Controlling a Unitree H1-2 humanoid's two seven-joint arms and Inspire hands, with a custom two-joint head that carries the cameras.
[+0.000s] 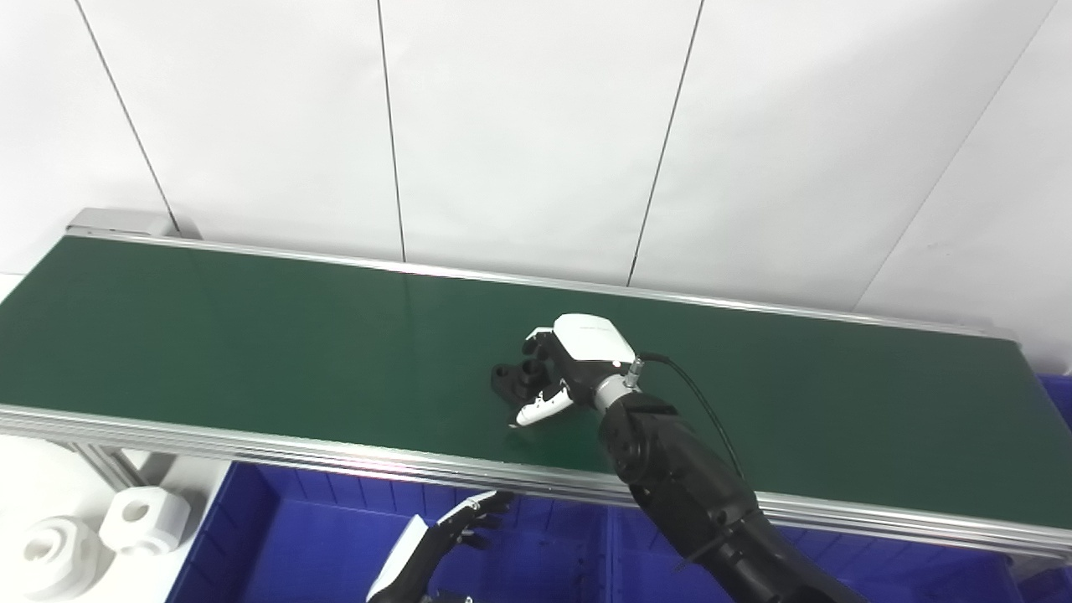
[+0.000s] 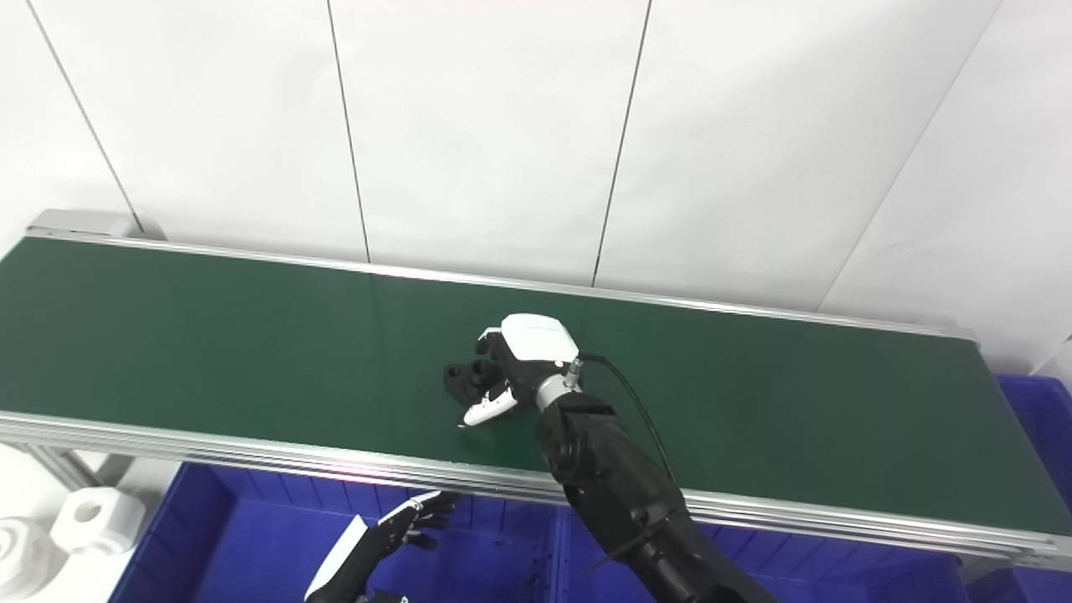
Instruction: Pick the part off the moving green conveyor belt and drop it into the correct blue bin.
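A small black part (image 1: 505,382) lies on the green conveyor belt (image 1: 251,335), near its middle and toward the front. My right hand (image 1: 559,365) reaches over the belt and rests on it. Its fingers curl over the part's right side and its thumb lies along the near side, so the part's left end sticks out. The same grasp shows in the right eye view (image 2: 502,368). My left hand (image 1: 465,519) is open, with fingers apart. It hangs below the belt's front rail, over a blue bin (image 1: 318,544).
Blue bins line the front under the belt, with a divider (image 1: 607,544) between two of them. Another blue bin (image 1: 1059,402) stands at the far right. Two white parts (image 1: 142,519) (image 1: 50,548) lie on the white surface at the lower left. A white panel wall stands behind the belt.
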